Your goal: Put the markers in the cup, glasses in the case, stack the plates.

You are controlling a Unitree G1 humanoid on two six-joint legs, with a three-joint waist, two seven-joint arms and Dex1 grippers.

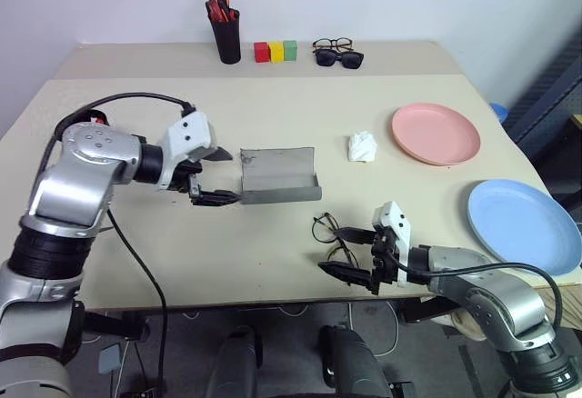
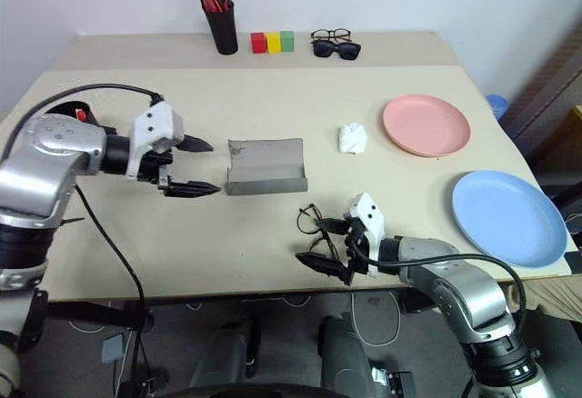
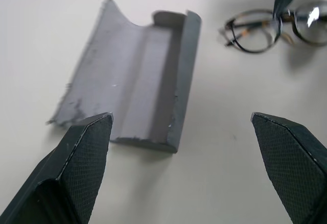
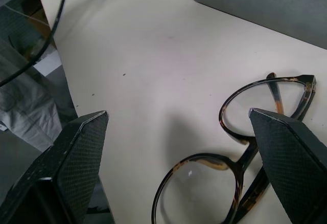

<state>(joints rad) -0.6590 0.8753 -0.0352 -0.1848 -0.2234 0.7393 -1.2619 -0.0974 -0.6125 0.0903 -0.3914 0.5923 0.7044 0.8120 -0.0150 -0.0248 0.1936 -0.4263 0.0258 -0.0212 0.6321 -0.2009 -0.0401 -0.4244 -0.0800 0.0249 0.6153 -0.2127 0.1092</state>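
Observation:
The thin dark-framed glasses (image 1: 327,239) lie on the table near its front edge, also seen as glasses (image 4: 240,152) close up. My right gripper (image 1: 338,253) is open, its two fingers either side of the glasses' right part without closing on them. The grey case (image 1: 280,176) lies open in the middle of the table; this case (image 3: 138,75) is empty. My left gripper (image 1: 216,176) hovers open just left of it, holding nothing. The pink plate (image 1: 436,134) sits at the right, with the blue plate (image 1: 523,225) nearer the right front edge, apart from it. The markers and the cup are at the back of the table.
A crumpled white tissue (image 1: 362,146) lies between the case and the pink plate. Along the back stand a black pen holder (image 1: 225,42) with red and orange pens, three coloured blocks (image 1: 275,50), and sunglasses with another pair (image 1: 338,53).

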